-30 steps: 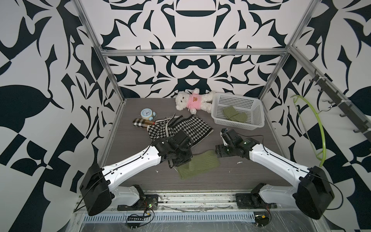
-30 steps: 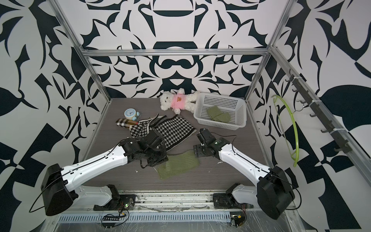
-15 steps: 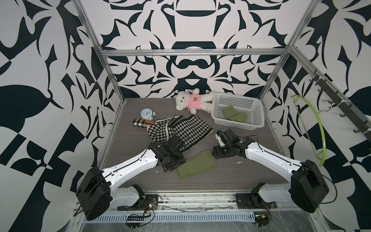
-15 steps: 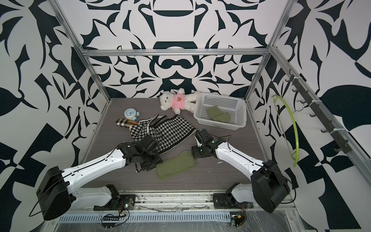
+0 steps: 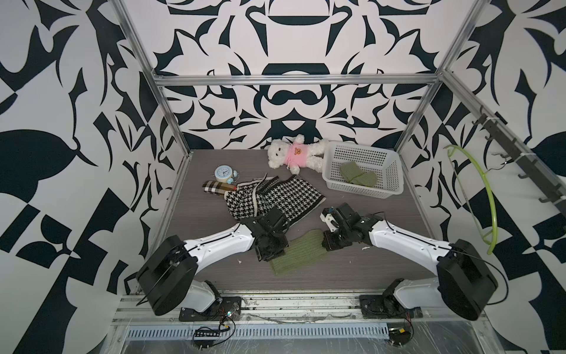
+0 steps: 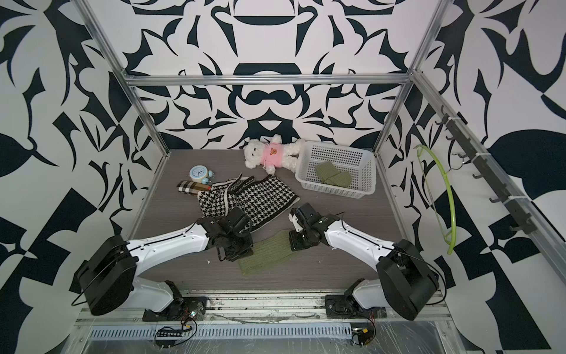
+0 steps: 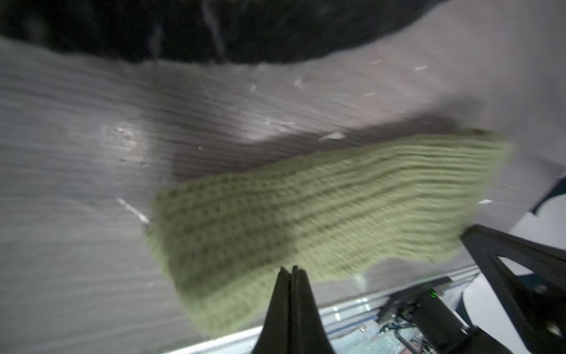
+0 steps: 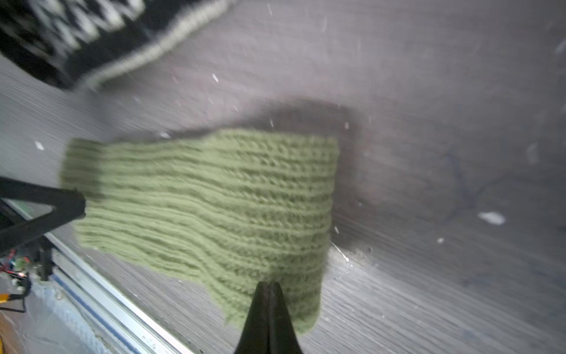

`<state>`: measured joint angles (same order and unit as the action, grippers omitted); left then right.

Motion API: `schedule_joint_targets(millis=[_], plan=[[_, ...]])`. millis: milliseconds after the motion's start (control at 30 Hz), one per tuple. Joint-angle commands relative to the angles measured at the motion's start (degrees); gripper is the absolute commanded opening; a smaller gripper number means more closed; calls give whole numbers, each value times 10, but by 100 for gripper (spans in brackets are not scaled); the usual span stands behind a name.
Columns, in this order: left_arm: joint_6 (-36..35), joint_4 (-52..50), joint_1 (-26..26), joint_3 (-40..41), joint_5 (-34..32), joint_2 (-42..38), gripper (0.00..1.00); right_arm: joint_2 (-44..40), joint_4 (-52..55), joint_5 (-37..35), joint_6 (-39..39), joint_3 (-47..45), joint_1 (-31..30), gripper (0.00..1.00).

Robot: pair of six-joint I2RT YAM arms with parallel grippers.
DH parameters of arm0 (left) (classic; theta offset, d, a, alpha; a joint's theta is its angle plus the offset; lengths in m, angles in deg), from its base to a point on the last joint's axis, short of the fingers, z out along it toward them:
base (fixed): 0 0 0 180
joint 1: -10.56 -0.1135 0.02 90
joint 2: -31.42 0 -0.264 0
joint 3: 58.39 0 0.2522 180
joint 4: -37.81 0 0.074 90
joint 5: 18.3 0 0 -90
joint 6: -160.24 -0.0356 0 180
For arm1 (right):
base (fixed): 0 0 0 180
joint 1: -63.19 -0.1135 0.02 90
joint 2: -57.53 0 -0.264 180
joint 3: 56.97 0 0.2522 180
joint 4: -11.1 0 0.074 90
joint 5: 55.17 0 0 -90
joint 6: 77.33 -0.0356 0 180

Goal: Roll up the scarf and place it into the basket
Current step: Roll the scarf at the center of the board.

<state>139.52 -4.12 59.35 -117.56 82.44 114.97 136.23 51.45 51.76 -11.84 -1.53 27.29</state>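
In both top views, a green knitted scarf (image 5: 294, 253) lies unrolled near the front of the grey worktop (image 5: 382, 269), between two robot arms. The left pincer (image 5: 272, 249) sits at one end of it and the right pincer (image 5: 332, 243) at the other. The white basket (image 5: 361, 154) stands well apart in the far right corner, with a green knit piece (image 5: 356, 176) inside. A black-and-white checked cloth (image 5: 275, 196) lies just behind the left pincer.

The left wrist view is blurred. The left pincer (image 7: 291, 271) is pressed closed at the edge of the scarf (image 7: 306, 208) and appears to pinch it. The hold looks shallow, so the loose knit may slip free when pulled.

The right wrist view is also blurred. The right pincer (image 8: 269, 286) is likewise closed on a corner of the scarf (image 8: 214, 199), with the checked cloth (image 8: 76, 30) near. If the arms move unevenly, the scarf may skew or stretch instead of curling. A loose roll may unwind on the way to the basket, or the left arm may snag the checked cloth.
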Motion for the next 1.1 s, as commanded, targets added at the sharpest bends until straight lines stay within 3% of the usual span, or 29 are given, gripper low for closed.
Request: schedule_joint_targets(millis=[0, 167, 333, 467, 500, 667, 767, 867, 1067], plan=[[9, 19, 12, 27, 25, 8, 0, 35, -9, 1, -9, -12, -1, 0], [16, 0, 17, 57, 37, -17, 0, 66, 9, -36, 0, 6, -1, 0], [-35, -33, 17, -21, 38, -45, 0, 22, 31, -59, -3, 30, -1, 0], [-75, -36, 17, -99, 45, -15, 40, -1, 42, -86, -14, 26, 0, 36], [-84, -30, 17, -115, 47, -3, 44, -1, 42, -88, -16, 22, 1, 43], [-118, -3, 15, -190, 78, 83, 46, 19, 22, -72, -16, 13, 4, 49], [-124, 13, 15, -224, 97, 132, 37, 34, 10, -46, -16, 7, 4, 48], [-124, 23, 15, -231, 104, 156, 35, 39, -6, -5, -16, -9, 4, 44], [-116, 44, 16, -205, 107, 166, 30, 36, -13, -2, -34, -36, 14, 1]])
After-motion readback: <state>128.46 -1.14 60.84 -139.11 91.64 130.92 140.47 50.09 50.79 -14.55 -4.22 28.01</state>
